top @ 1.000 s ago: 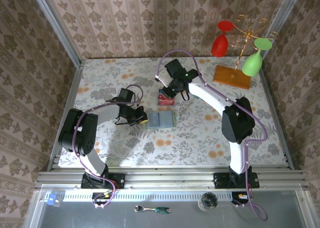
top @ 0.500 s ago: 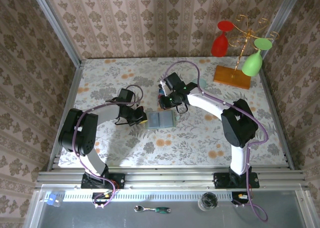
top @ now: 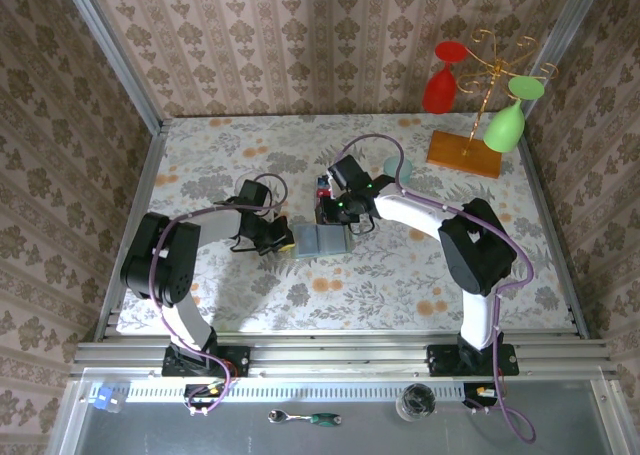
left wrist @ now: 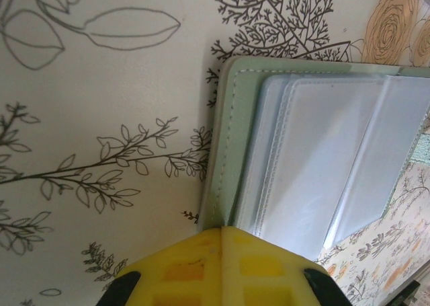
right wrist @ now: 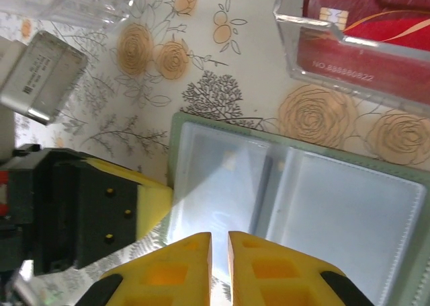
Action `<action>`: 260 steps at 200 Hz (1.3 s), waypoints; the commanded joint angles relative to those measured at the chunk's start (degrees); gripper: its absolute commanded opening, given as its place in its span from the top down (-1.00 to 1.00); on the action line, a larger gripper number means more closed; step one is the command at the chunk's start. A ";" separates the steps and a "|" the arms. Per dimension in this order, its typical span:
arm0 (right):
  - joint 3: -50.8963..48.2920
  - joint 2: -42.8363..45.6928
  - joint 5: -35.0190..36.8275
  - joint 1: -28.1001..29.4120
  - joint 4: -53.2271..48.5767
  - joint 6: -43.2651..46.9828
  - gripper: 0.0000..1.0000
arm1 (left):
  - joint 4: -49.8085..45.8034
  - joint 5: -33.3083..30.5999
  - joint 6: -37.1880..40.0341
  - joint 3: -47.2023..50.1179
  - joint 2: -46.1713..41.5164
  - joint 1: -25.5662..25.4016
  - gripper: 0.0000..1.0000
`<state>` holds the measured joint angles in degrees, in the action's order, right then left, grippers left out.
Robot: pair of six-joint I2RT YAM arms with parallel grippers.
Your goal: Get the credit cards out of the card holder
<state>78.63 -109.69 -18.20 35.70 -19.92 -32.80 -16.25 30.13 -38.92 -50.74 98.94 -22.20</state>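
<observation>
While the card holder [top: 322, 239] lies open at frame centre, 2 grippers work it from opposite sides.
Jaws closed, the left gripper [left wrist: 222, 255] presses on the holder's left edge, likely pinning it to the table [top: 400, 270]. Over the left clear sleeve hovers the right gripper [right wrist: 218, 252], jaws all but closed with a thin slit and nothing visibly held, probably lining up a pull. Red credit cards [right wrist: 376, 57] sit in a clear tray [right wrist: 290, 47] just above the holder, apparently already out.

- Pale sage-green folding card holder [left wrist: 225, 138]: matt, leather-like cover with a stitched edge. Inside are smooth, glossy clear plastic sleeves [right wrist: 349, 218].
- Red credit card [right wrist: 376, 64]: glossy plastic, lying in a shiny clear plastic tray [right wrist: 290, 30].
- Flower-printed table cover [left wrist: 101, 84]: smooth, matt.
</observation>
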 commanded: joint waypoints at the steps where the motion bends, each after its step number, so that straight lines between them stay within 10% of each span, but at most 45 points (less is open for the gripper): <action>1: 1.74 -2.34 -3.96 0.38 -0.83 -5.23 0.71 | -0.47 -0.69 1.26 0.91 0.58 -0.43 1.00; 81: 2.49 -6.40 -9.64 1.20 0.94 -8.84 0.39 | 0.10 -0.98 1.19 1.25 -0.13 -0.14 1.00; 260: 6.32 -12.05 -8.58 2.16 -3.04 -8.72 0.43 | -0.01 -0.94 1.12 1.17 0.17 0.15 1.00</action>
<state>83.53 -120.88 -27.68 37.56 -19.92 -40.99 -15.49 30.20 -38.92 -50.26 98.94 -22.13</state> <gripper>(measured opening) 0.285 0.050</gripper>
